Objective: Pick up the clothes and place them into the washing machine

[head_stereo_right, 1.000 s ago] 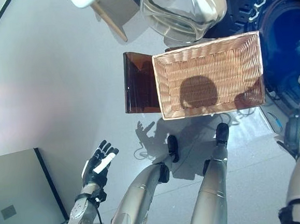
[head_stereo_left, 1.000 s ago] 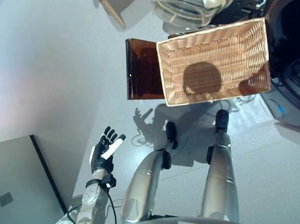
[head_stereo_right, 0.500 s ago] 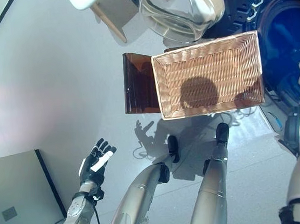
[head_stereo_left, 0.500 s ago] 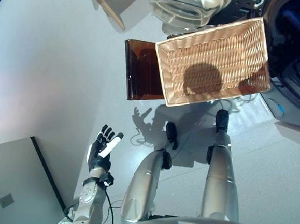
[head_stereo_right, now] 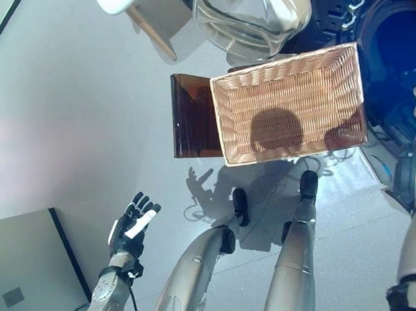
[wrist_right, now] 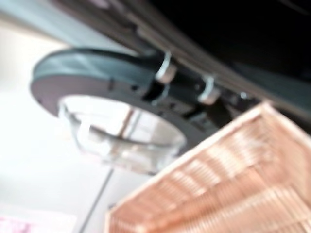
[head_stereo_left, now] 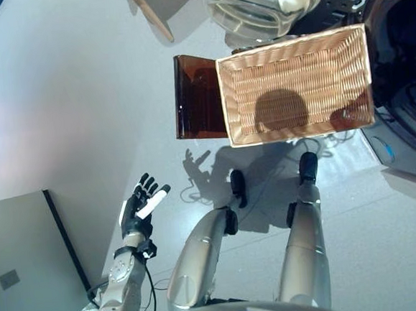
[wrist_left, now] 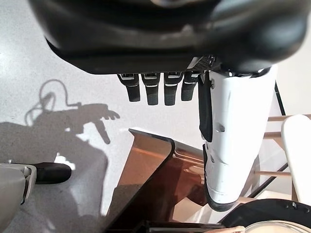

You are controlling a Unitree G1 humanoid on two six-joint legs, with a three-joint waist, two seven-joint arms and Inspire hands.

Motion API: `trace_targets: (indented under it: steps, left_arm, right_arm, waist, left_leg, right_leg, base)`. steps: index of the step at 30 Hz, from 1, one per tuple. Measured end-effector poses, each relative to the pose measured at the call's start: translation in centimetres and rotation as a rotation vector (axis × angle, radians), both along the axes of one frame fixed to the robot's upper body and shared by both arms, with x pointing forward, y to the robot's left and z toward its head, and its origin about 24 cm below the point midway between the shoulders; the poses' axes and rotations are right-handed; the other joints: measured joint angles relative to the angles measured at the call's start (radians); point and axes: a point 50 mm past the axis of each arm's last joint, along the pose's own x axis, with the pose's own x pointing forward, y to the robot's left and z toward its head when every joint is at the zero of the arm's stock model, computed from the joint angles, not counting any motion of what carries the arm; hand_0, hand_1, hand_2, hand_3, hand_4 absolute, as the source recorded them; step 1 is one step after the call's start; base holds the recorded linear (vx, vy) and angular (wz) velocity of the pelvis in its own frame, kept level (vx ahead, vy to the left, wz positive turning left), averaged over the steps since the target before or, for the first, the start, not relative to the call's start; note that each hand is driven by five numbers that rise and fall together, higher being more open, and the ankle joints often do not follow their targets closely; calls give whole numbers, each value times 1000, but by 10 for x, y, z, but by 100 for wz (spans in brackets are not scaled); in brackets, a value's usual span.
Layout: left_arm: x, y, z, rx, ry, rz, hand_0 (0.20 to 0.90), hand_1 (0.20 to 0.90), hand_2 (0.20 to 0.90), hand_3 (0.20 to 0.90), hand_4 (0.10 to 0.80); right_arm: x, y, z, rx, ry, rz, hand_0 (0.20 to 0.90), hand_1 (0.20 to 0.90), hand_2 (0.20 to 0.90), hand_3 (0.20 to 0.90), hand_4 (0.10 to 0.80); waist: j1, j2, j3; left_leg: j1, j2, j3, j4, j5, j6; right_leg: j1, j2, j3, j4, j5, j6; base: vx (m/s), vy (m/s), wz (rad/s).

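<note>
Left hand (head_stereo_left: 141, 206): fingers spread and straight, thumb in a white cover, holding nothing and touching nothing; it hangs over the bare floor (head_stereo_left: 60, 102) at the robot's left, palm inward, well apart from the basket (head_stereo_left: 296, 84).

Right hand: not seen in any view. Only its silver-grey arm shows at the right edge of the right eye view, beside the washer (head_stereo_right: 395, 54); its wrist view shows the washer's glass door (wrist_right: 121, 131) and the basket rim, no fingers.

Change: over the last second the left hand has barely moved; its spread is unchanged. Basket, stand and door lie as before.

Clothes: none visible. The wicker basket is empty, resting on a brown stand (head_stereo_left: 196, 95), just beside the open washer. The drum is dark; its contents cannot be told.
</note>
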Motion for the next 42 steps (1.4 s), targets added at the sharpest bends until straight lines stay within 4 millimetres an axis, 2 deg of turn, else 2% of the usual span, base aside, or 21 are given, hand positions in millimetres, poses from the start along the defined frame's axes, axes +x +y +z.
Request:
trace_targets:
  steps: [6,11,19,20,22,24,26,30,34,37,42]
  left_arm:
    - [0,0,0,-1,-2,-3,900,900,900,900,800]
    - [0,1,0,-4,-8,-11,900,900,900,900,800]
    - [1,7,2,-2,-13,19,900,900,900,900,800]
    - [1,10,2,0,-14,30,900,900,900,900,800]
    - [0,13,2,2,-12,41,900,900,900,900,800]
    - [1,14,2,3,-15,46,900,900,900,900,800]
    - [2,15,3,6,-17,51,900,900,900,900,800]
    - [1,16,1,13,-8,56,900,900,900,900,800]
    - [1,16,1,12,-7,63,900,900,900,900,800]
    - [1,17,-1,13,-1,69,900,900,900,900,800]
    - [-1,18,-4,23,18,73,900,900,900,900,800]
  right_arm:
    - [11,12,-13,-241,317,53,900,900,900,900,800]
    - [16,15,-22,-411,442,87,900,900,900,900,800]
    - [24,26,-26,-595,485,126,900,900,900,900,800]
    - [25,30,-27,-660,496,126,900,900,900,900,800]
    - [29,39,-17,-760,473,124,900,900,900,900,800]
    - [30,45,-10,-798,428,121,900,900,900,900,800]
    - [28,44,-11,-775,386,124,900,900,900,900,800]
    - [25,46,-29,-726,329,136,900,900,900,900,800]
    - [29,64,-67,-707,328,210,900,900,900,900,800]
    - [25,76,-104,-680,339,253,900,900,900,900,800]
    - [12,86,-156,-633,419,313,900,900,900,900,800]
  waist:
    - [-28,-1,1]
    - [-40,-1,1]
    - [-48,-1,0]
    - [-49,-1,0]
    - [-56,-1,0]
    - [-55,-1,0]
    - [-54,-10,-4]
    - [-46,-16,-7]
    - [-50,-32,-14]
    - [-52,-47,-22]
    - [-50,-50,-24]
  left_leg:
    - [-2,1,2,6,-4,1]
    - [-16,3,4,40,-20,2]
    - [-19,4,19,65,-37,8]
    - [-20,6,21,73,-44,7]
    - [-21,7,26,80,-50,9]
    - [-24,13,29,94,-60,9]
    - [-26,15,31,104,-63,9]
    - [-30,16,32,112,-65,11]
    - [-29,18,35,125,-76,11]
    - [-28,18,38,128,-78,12]
    - [-12,19,34,137,-80,15]
  right_leg:
    - [0,0,3,1,1,2]
    - [0,4,4,1,2,4]
    - [0,6,20,0,5,9]
    - [1,8,23,1,5,9]
    - [1,9,27,1,6,10]
    - [4,12,27,2,6,11]
    - [4,14,27,3,6,10]
    - [4,15,26,7,6,10]
    - [7,15,28,13,6,10]
    - [10,13,28,12,2,4]
    - [31,12,28,9,-6,15]
  base:
    - [1,1,-1]
    - [0,14,-4]
    - [-4,17,-3]
    - [-5,20,-6]
    - [-5,21,-6]
    - [-10,22,-5]
    - [-7,18,-4]
    - [-6,18,-3]
    - [0,0,0]
    - [0,0,0]
    - [4,-5,3]
